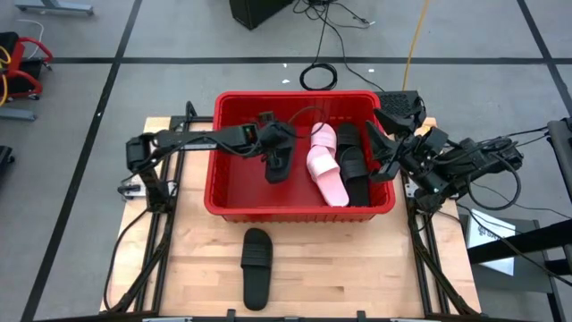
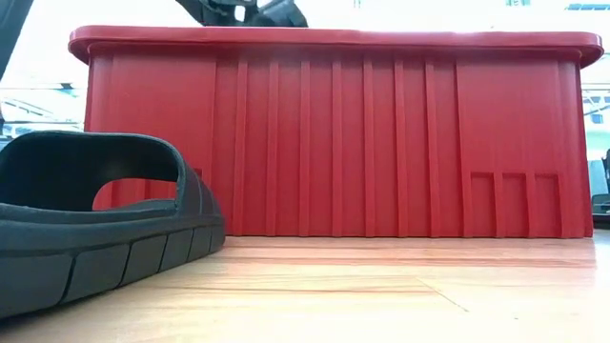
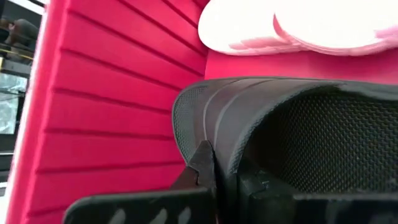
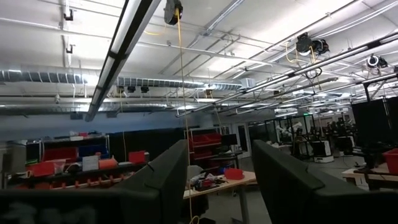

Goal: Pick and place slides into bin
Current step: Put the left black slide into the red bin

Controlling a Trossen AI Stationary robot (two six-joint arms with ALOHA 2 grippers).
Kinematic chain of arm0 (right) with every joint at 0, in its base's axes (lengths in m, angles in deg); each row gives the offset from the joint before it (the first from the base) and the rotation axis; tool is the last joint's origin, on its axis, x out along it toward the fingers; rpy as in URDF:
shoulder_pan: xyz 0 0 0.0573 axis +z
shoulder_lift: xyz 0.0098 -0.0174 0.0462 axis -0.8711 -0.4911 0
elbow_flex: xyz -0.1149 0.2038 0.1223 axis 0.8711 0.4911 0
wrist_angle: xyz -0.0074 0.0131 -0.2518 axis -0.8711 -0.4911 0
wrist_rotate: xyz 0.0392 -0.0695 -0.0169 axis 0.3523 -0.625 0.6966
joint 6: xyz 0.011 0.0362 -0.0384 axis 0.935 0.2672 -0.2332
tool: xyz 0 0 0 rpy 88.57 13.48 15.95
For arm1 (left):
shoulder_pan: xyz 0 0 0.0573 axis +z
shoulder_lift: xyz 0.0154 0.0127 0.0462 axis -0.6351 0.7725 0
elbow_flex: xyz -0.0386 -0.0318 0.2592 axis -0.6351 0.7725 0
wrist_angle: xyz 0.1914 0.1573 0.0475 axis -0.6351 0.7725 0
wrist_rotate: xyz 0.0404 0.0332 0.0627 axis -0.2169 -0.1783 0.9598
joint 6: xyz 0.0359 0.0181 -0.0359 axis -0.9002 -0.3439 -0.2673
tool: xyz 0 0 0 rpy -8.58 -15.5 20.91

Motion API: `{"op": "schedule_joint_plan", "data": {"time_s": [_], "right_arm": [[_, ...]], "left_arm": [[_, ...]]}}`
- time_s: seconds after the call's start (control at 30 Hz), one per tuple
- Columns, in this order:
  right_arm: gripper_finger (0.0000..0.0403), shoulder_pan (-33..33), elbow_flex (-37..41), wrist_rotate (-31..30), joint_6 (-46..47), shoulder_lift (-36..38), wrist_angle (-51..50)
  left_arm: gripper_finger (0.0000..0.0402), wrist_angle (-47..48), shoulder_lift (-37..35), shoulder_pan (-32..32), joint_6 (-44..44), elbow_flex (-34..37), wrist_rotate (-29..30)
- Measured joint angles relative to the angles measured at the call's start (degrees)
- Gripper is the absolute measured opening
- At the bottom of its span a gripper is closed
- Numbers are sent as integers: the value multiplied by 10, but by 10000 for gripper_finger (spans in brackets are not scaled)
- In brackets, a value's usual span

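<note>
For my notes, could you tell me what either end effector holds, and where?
Left end effector: black rubber slide, gripped at its edge. Right end effector: nothing.

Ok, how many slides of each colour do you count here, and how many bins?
Black slides: 4 (one on the table, one held by the left gripper, two seemingly overlapping in the bin)
Pink slides: 2, in the bin
Red bin: 1
Total: 7

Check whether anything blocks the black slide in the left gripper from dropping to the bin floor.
Nothing visible does: the left gripper holds the black rubber slide over bare floor of the red plastic bin, beside the pale pink slides.
</note>
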Motion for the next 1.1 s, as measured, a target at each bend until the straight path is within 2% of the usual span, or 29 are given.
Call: {"op": "schedule_joint_plan", "data": {"time_s": [0.5,0.87,1.1], "right_arm": [[169,1,0,2,33,0,-4],[169,2,0,2,55,0,-8],[169,2,0,2,62,0,-9]], "left_arm": [[1,-122,96,22,-100,0,-4],[1,-207,111,22,-114,-1,-23],[3,-211,113,22,-127,-1,-14]]}}
